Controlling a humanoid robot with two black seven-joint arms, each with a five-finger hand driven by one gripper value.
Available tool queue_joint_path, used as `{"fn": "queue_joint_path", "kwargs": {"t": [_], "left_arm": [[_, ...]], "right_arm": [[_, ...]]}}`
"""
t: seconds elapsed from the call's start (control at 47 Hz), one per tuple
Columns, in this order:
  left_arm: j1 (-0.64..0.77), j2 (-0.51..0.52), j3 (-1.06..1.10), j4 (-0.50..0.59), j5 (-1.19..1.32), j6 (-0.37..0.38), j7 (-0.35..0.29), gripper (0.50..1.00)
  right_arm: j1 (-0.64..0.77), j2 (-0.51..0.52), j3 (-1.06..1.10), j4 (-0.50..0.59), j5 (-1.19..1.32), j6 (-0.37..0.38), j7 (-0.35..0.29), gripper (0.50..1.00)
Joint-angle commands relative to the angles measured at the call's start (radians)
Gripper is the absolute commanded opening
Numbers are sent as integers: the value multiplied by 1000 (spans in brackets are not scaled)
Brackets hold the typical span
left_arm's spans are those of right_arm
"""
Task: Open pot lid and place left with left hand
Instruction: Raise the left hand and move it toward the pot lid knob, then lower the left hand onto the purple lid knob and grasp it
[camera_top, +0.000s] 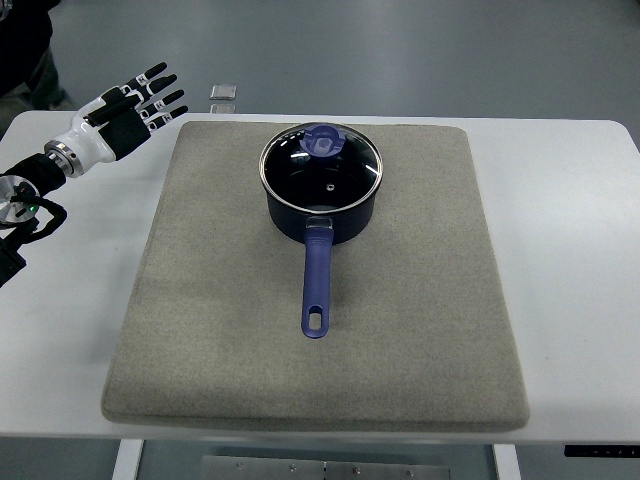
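Looking down, you see the pot (322, 200) sitting on the grey mat (320, 330) toward its far middle, its glass lid (322, 165) seated on the rim with the blue knob (325, 142) at the far side and the blue handle (317, 285) pointing back toward you. Your left hand (135, 110) hovers over the white table (70, 290) at the far left corner, well apart from the pot, fingers (160, 98) spread and grasping nothing. A small metal block (223, 92) lies beyond the table's far edge.
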Motion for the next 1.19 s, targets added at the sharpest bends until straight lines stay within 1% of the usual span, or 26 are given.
{"fn": "queue_joint_path", "kwargs": {"t": [0.0,0.064,0.17,0.234,0.277,0.362,0.468,0.617,0.723,0.872,0.957,1.021,1.17], "left_arm": [[-26,6,1,7,91,0,-20,990],[-61,19,1,2,228,0,-64,990],[-132,35,1,-4,550,0,-176,990],[-170,33,1,-4,728,0,-231,990],[-192,32,1,-18,838,0,-257,990],[-222,35,1,-78,1016,0,-288,992],[-256,36,3,-170,1180,0,-291,990],[-311,36,3,-243,1418,0,-291,988],[-336,30,3,-315,1566,0,-293,981],[-357,4,38,-386,1740,0,-293,979],[-379,-19,81,-402,1800,0,-291,977],[-388,-42,136,-402,1819,29,-291,975],[-425,-94,247,-391,1817,125,-290,975]], "right_arm": [[0,0,0,0,0,0,0,917],[0,0,0,0,0,0,0,917],[0,0,-1,0,0,0,0,917],[0,0,0,0,0,0,0,917],[0,0,-1,0,0,0,0,917],[0,0,-1,0,0,0,0,917],[0,0,-1,0,0,0,0,917],[0,0,-1,0,0,0,0,917],[0,0,-1,0,0,0,0,917],[0,0,-1,0,0,0,0,917],[0,0,-1,0,0,0,0,917],[0,0,-1,0,0,1,0,917],[0,0,-1,0,0,1,0,917]]}}
